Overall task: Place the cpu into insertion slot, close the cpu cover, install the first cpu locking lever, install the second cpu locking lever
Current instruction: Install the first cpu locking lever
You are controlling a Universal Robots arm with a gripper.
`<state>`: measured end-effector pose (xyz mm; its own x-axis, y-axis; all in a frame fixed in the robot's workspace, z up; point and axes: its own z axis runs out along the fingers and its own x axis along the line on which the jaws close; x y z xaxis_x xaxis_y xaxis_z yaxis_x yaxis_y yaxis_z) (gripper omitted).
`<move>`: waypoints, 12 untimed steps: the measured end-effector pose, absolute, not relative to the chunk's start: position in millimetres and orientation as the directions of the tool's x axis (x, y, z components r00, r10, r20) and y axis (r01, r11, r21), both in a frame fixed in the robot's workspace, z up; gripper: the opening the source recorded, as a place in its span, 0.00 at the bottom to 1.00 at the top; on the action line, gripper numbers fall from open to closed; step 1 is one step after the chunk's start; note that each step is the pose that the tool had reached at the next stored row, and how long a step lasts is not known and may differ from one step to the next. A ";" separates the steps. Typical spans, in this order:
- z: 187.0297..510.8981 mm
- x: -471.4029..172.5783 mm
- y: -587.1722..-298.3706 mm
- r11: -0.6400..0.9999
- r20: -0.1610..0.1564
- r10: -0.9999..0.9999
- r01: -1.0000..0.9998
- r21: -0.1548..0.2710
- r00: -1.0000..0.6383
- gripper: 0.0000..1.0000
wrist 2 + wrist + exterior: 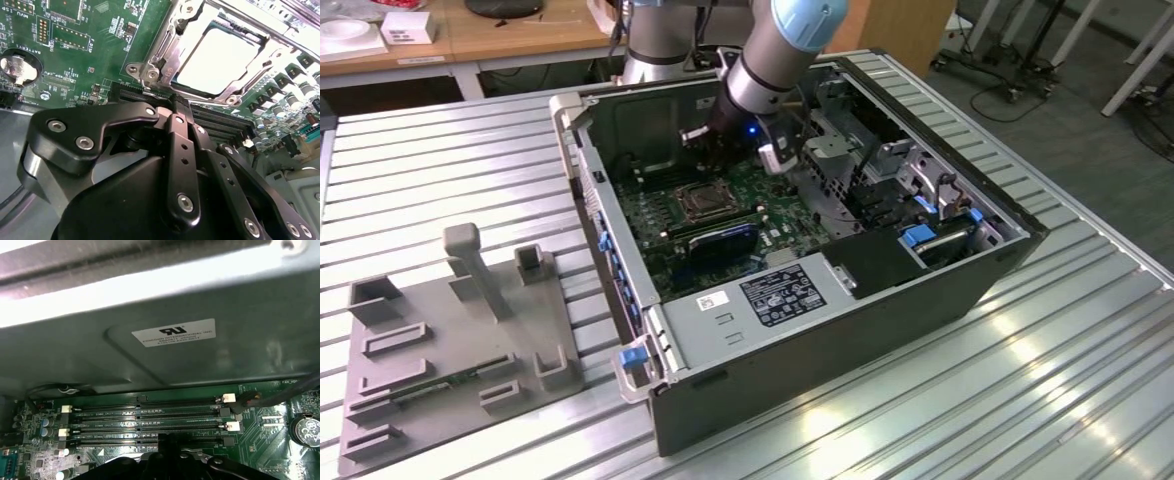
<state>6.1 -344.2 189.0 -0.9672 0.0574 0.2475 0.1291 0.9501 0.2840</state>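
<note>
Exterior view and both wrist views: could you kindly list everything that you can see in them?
table: one, silver, slatted, beneath case and tray.
computer case: one, black-grey, open, on the table.
fixture tray: one, grey, exterior view's left.
circuit board: one, green, inside the case.
cpu: one, pale silver, in the cover's window.
cpu cover: one, silver, framing the cpu.
memory slots: four, black, beside the cpu cover.
coin battery: one, silver, on the board.
arm: one, blue-silver, reaching into the case.
tool: one, black, above the memory slots.
</note>
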 end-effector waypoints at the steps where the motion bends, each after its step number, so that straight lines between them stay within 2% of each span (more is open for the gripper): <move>1: 190.0 6.1 -344.1 0.950 0.248 0.057 0.129 0.284 -0.967 0.11; 12: 197.6 5.6 -340.0 0.950 0.244 0.057 0.128 0.285 -0.968 0.11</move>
